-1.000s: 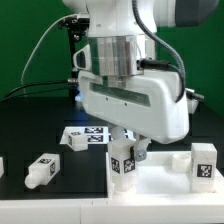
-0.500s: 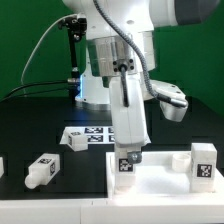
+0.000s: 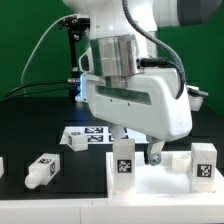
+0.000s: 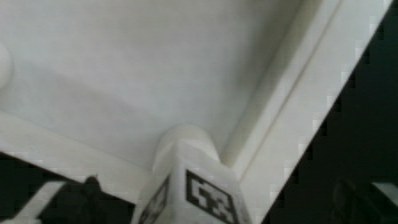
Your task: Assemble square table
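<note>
With tool (image 3: 137, 151) apart around upright leg (image 3: 123, 162) at slab (image 3: 170, 182) corner: likely light, rigid, slick; grip across flat sides, mid-height.

**Green backdrop, black counter**

A flat green backdrop (image 3: 30, 40) fills the wall behind the scene in the exterior view, evenly lit. Below it spreads a matte black counter (image 3: 40, 125). Thin black cables (image 3: 35, 62) droop across the green near a black upright post (image 3: 72, 45). A small blue glow (image 3: 79, 92) shines at the counter's back.
</note>
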`<state>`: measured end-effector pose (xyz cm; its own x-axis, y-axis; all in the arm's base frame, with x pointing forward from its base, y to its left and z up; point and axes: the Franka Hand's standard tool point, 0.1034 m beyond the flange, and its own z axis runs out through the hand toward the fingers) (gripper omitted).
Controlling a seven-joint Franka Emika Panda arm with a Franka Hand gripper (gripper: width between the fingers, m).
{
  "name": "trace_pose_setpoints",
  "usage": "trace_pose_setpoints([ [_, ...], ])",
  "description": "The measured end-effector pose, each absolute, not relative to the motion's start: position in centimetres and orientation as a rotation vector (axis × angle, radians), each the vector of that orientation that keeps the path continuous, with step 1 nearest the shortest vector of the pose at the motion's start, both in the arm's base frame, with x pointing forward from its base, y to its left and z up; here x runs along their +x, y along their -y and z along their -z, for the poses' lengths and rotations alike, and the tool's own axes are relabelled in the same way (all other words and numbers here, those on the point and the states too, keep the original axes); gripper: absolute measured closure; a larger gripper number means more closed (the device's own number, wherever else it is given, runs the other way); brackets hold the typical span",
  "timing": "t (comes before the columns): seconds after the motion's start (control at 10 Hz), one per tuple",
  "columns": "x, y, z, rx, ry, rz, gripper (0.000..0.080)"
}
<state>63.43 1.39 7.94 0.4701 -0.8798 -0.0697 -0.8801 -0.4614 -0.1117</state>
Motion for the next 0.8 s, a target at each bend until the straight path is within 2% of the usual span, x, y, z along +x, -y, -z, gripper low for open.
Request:
trace_pose_setpoints([
  [0.3, 63.43, -1.25, -7.93, -2.697, -1.338, 0.014, 0.0151],
  [0.6, 64.35, -0.73, -8.72, -2.992, -0.557, 0.124, 0.0151],
  [0.8, 64.41, -0.61, -8.46, -3.032, -0.369, 0.174, 0.0151],
])
